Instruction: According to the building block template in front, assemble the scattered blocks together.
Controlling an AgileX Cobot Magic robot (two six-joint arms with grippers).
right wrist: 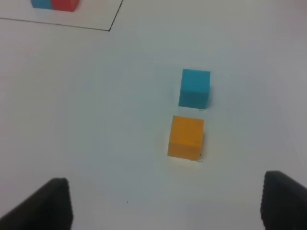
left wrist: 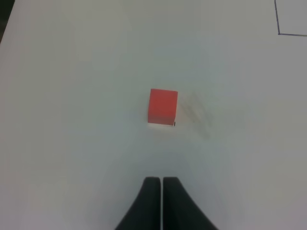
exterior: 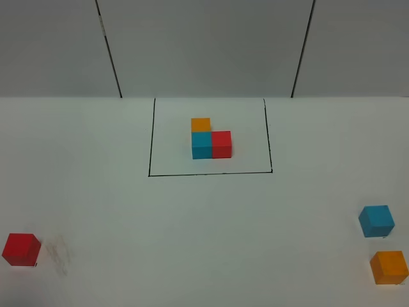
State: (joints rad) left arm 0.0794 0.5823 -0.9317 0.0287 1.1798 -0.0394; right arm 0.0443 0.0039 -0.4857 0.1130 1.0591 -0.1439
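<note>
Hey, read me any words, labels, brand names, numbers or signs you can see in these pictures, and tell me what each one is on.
None: no view shows any readable text.
The building block template and the loose red cube, blue cube and orange cube have plain faces.
The black line is only a border.
The grey smudge beside the red cube is not writing.

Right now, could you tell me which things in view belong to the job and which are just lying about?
Job: joined orange, blue and red cube template in its thin black rectangle line; loose matte red cube; loose matte blue cube; loose matte orange cube.
Lying about: no stray objects; only a faint grey smudge on the white table.
</note>
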